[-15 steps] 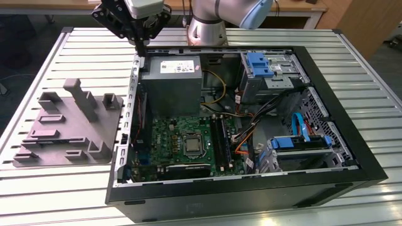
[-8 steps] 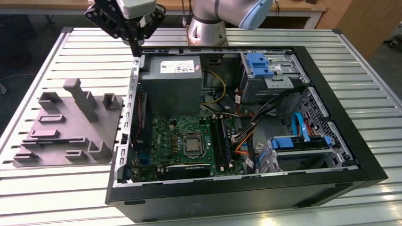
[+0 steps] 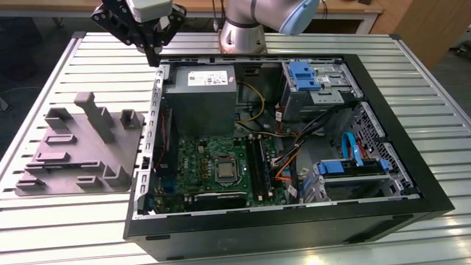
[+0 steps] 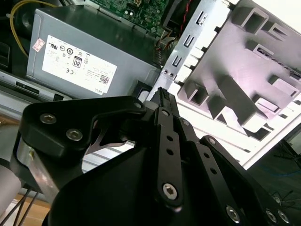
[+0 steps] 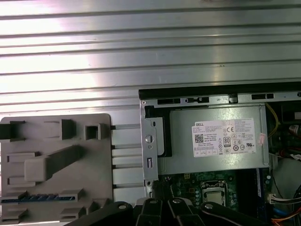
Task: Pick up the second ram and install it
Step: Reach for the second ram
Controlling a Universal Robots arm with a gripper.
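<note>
Ram lengthwise in grey holder slot

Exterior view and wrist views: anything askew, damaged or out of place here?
Nothing stands out. The computer case sits square on the table, the grey fixture lies flat beside it, and the tool hangs over the case's corner.

A ribbed, silvery metal surface catches bright glare, with a wooden desk and wooden cabinet behind it and grey floor beside.
</note>
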